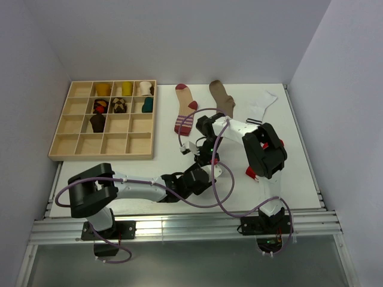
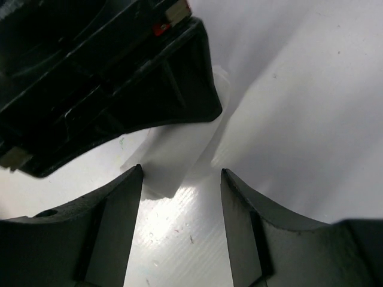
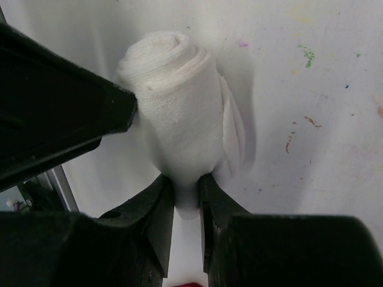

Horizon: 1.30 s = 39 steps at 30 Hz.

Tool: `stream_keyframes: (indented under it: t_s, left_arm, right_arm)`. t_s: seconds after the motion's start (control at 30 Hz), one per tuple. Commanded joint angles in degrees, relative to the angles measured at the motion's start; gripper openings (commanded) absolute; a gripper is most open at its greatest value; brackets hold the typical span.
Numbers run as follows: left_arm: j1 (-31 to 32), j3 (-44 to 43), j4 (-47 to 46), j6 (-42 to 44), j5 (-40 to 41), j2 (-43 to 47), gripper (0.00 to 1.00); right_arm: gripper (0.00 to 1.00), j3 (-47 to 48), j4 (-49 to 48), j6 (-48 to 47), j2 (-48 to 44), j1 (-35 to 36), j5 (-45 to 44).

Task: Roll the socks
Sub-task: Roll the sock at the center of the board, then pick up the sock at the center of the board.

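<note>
Top external: we see both arms meeting mid-table, well apart from the flat red sock (image 1: 184, 113). Left wrist: left gripper (image 2: 181, 179) open, the white roll (image 2: 176, 158) just ahead between its fingers. Right wrist: right gripper (image 3: 187, 191) clamps the roll's near end; its tight spiral points away along the fingers.

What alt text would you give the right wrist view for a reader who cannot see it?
The right gripper pinches the bottom of a tightly rolled white sock, its spiral end showing at the top. A black robot part touches the roll's upper left side, and the white table behind is flecked with small coloured marks.
</note>
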<state>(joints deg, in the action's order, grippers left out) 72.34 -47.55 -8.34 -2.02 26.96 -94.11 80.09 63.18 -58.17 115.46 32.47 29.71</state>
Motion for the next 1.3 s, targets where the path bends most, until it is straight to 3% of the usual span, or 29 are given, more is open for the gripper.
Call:
stream_keyframes:
  t_s: [0.0,0.6,0.77,0.87,1.07,1.1,1.27]
  left_arm:
    - [0.26,-4.64,1.21,6.67,0.99,-1.78,0.6]
    - [-2.81,-11.69,7.99,8.97,-5.68,-11.54,0.59]
    - [-3.43,-12.21,9.74,8.0,-7.45,-14.35,0.53]
    - [-3.87,-12.3,10.1,7.21,-7.97,-15.67,0.44]
    - [-4.31,-13.09,11.41,6.16,-9.38,-17.43,0.1]
    - [-4.31,-13.27,11.76,5.89,-9.9,-17.6,0.0]
    - [-4.4,-11.0,11.16,3.69,-12.28,-14.97,0.0]
  right_arm:
    - [0.18,-1.79,1.51,-1.33,5.04,-0.3,-5.63]
    - [0.18,1.2,4.23,-1.07,7.5,-0.39,-6.51]
    - [0.17,1.55,4.23,-1.07,7.76,-0.39,-6.51]
    - [0.18,1.99,4.5,-1.07,8.2,-0.39,-6.16]
    - [0.2,2.17,4.94,-0.89,7.33,-0.3,-4.58]
    - [0.23,2.17,4.59,-0.63,7.06,-0.47,-4.23]
    - [0.36,2.43,3.27,2.45,3.03,-1.62,-1.33]
